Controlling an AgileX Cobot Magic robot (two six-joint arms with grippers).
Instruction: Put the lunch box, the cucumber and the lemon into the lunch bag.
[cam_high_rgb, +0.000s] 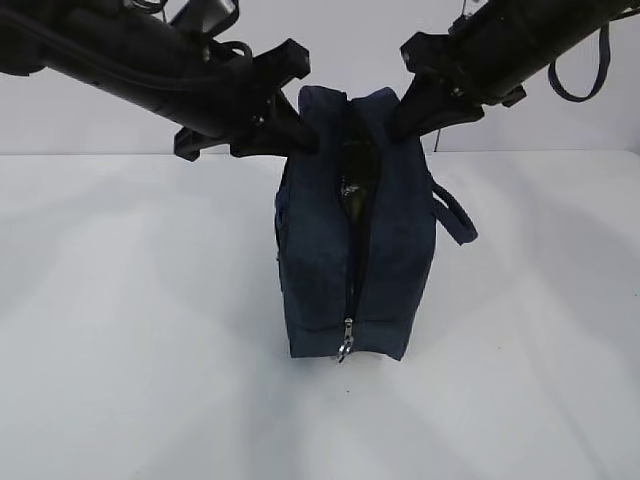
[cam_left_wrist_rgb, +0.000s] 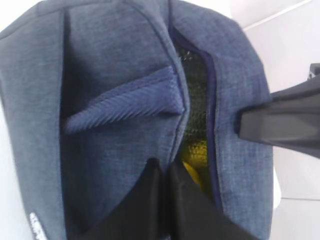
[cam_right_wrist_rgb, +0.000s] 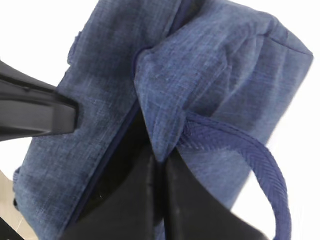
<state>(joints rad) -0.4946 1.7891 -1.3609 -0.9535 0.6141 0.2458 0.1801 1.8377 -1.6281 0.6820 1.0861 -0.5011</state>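
The navy lunch bag (cam_high_rgb: 320, 270) stands on end on the white table, with its zipper facing the camera, partly open at the top, and the ring pull (cam_high_rgb: 346, 345) low down. My left gripper (cam_high_rgb: 300, 135) is shut on the bag's left rim, seen close in the left wrist view (cam_left_wrist_rgb: 165, 167). My right gripper (cam_high_rgb: 405, 125) is shut on the right rim next to a handle, seen close in the right wrist view (cam_right_wrist_rgb: 159, 157). The lemon (cam_left_wrist_rgb: 192, 172) shows yellow inside the opening. A dark green shape, the cucumber (cam_high_rgb: 357, 175), shows in the gap. The lunch box is hidden.
The white table (cam_high_rgb: 130, 330) spreads round the bag, with a pale wall behind. One loop handle (cam_high_rgb: 455, 215) hangs off the bag's right side. A dark strap (cam_high_rgb: 590, 70) dangles from the right arm at the top right.
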